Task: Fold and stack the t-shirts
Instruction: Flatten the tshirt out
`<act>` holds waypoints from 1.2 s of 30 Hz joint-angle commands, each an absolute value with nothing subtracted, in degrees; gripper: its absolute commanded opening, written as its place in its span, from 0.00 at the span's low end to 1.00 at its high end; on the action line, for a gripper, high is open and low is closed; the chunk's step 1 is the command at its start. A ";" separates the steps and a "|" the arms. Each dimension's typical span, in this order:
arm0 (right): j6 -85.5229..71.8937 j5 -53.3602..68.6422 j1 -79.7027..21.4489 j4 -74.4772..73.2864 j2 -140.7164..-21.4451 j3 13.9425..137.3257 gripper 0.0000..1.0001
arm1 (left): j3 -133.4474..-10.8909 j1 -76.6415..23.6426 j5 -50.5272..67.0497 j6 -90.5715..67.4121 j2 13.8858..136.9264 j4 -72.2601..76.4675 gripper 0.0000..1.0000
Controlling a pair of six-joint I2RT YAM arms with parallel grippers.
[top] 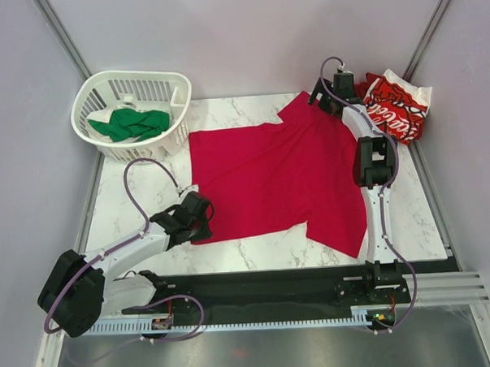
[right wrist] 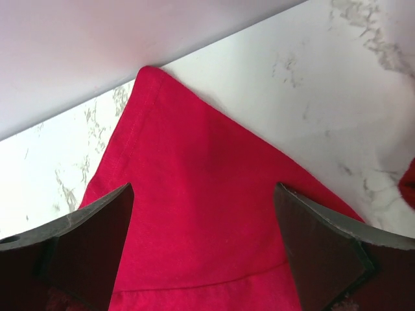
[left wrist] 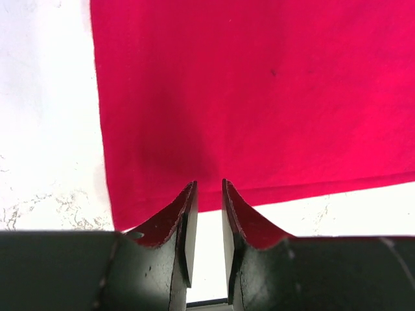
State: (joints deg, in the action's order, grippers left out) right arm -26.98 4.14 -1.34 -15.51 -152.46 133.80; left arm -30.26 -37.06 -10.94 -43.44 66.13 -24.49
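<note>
A plain crimson t-shirt (top: 277,178) lies spread flat on the marble table. My left gripper (top: 206,222) is low at the shirt's near-left hem. In the left wrist view its fingertips (left wrist: 209,184) stand over the hem (left wrist: 259,129) with a narrow gap, and the cloth between them lies flat, not pinched. My right gripper (top: 318,95) hovers over the far-right sleeve. There its jaws (right wrist: 204,188) stand wide open above the sleeve (right wrist: 194,214), holding nothing. A red-and-white t-shirt (top: 398,108) lies bunched at the far right. A green t-shirt (top: 132,123) sits in the basket.
The white slatted basket (top: 102,84) stands at the table's far left corner. Grey walls close in the back and both sides. The black rail (top: 274,288) carrying the arm bases runs along the near edge.
</note>
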 commanded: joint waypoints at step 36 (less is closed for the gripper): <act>-28.66 -6.69 -8.17 -23.54 -71.55 60.57 0.98 | -26.97 -37.62 -13.09 -50.88 45.52 -27.68 0.58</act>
